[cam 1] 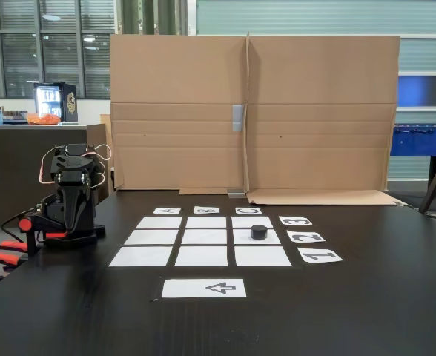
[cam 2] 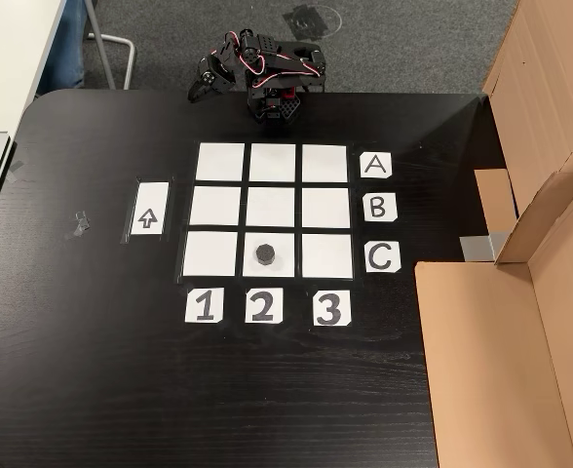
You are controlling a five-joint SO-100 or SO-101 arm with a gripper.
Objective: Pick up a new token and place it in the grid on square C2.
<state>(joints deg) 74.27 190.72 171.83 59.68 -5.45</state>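
Observation:
A small dark token (cam 2: 265, 254) sits upright on square C2 (cam 2: 285, 265), the middle cell of the grid's row beside the C card, in line with the 2 card. In the other fixed view the token (cam 1: 258, 232) rests on that same cell (cam 1: 242, 239), in the right column. The grid (cam 2: 271, 207) (cam 1: 205, 237) is nine white paper cells on the black table. The arm is folded up at the table edge, well away from the grid, with its gripper (cam 1: 76, 211) (cam 2: 209, 83) tucked against the arm. Nothing visible is held in it, and its jaws are too small and dark to read.
A white sheet printed with an arrow (cam 2: 149, 209) (cam 1: 203, 288) lies beside the grid. Letter cards (cam 2: 376, 206) and number cards (cam 2: 261, 306) border it. A tall cardboard wall (cam 1: 248, 111) (cam 2: 520, 322) stands along one table side. Red clamps (cam 1: 3, 258) hold the arm's base.

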